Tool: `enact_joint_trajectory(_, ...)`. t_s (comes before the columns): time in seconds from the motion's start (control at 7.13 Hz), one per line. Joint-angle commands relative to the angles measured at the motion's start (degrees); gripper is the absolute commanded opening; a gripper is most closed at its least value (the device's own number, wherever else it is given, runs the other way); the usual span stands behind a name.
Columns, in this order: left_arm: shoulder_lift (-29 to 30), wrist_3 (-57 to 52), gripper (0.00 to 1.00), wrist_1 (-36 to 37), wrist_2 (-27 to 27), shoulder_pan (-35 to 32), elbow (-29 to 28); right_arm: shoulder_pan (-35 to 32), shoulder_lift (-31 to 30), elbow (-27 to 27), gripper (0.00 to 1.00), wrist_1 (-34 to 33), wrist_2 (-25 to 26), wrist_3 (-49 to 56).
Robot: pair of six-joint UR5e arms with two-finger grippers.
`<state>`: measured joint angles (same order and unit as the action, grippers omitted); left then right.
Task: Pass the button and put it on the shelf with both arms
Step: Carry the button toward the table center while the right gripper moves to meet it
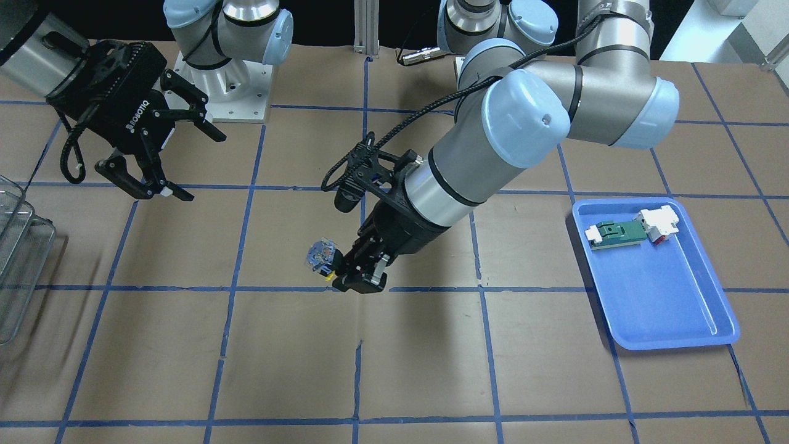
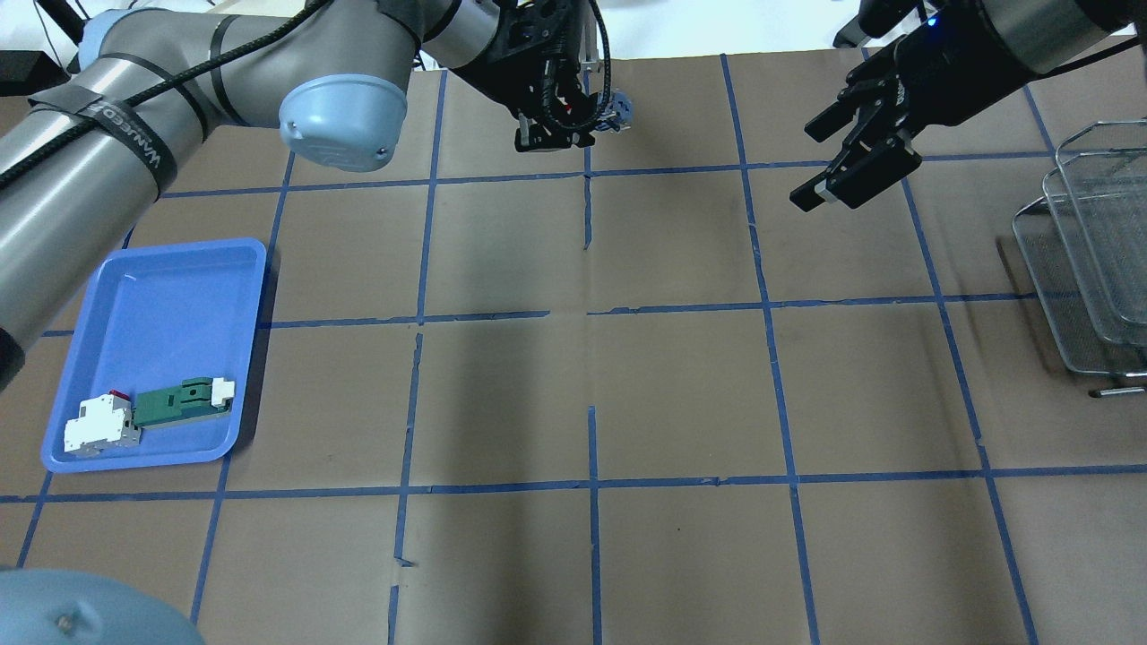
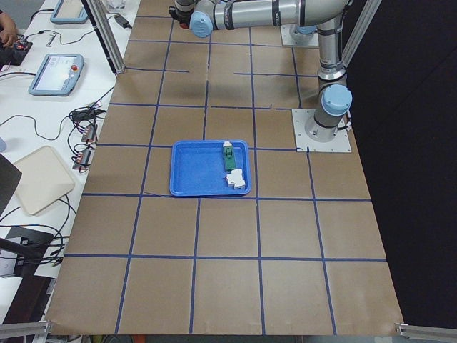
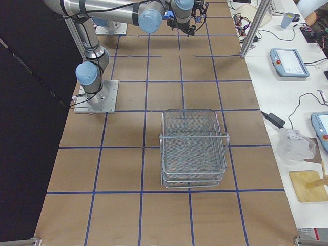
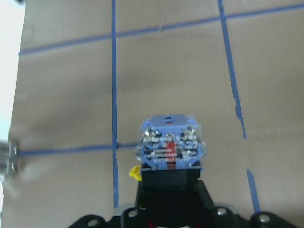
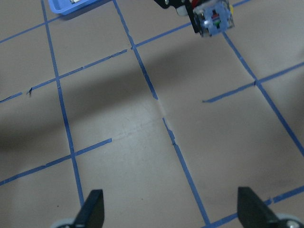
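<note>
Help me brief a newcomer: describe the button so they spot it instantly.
Follow the left arm over the middle of the table to its gripper. The button is the small piece clamped there, clear bluish block outward. Unlike the green part and white block, it is off the blue tray.

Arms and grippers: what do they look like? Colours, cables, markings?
The left arm and right arm are silver-grey tubes with pale blue joint caps. The left gripper and right gripper are black two-finger units; the right one carries white ROBOTIQ lettering. A black braided cable runs outside along the left arm.
</note>
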<state>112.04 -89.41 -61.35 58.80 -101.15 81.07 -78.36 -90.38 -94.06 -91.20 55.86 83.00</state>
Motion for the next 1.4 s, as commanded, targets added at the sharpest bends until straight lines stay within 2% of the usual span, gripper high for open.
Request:
enact_joint_trajectory(0.0, -0.2, -2.9, 0.00, 1.0, -3.7, -3.2, 0.0, -0.6, 0.2, -4.4, 1.00, -11.1, -3.1, 2.2)
enact_joint_trajectory(0.28, -1.1, -6.3, 0.00, 2.8, -3.9, -6.8, 0.4, -3.6, -0.1, -4.6, 1.00, -12.2, -1.6, 7.6)
enact_joint_trajectory(0.42, -0.6, -5.7, 0.00, 2.8, -3.8, -7.1, 0.6, -6.2, -0.2, -4.7, 1.00, -17.1, 4.8, 11.8)
enact_joint_trajectory(0.7, -1.1, -5.2, 0.00, 2.9, -3.9, -7.4, 0.2, -6.4, -0.4, -4.2, 1.00, -17.5, 5.1, 15.8)
enact_joint_trajectory(0.98, -1.5, -4.7, 0.00, 2.9, -3.7, -7.8, 0.6, -6.4, -1.6, -4.6, 1.00, -16.7, 5.1, 14.5)
enact_joint_trajectory(1.26, -1.6, -4.5, 0.00, 2.9, -3.7, -7.8, 0.7, -6.2, -3.0, -4.7, 1.00, -16.6, 2.5, 12.0)
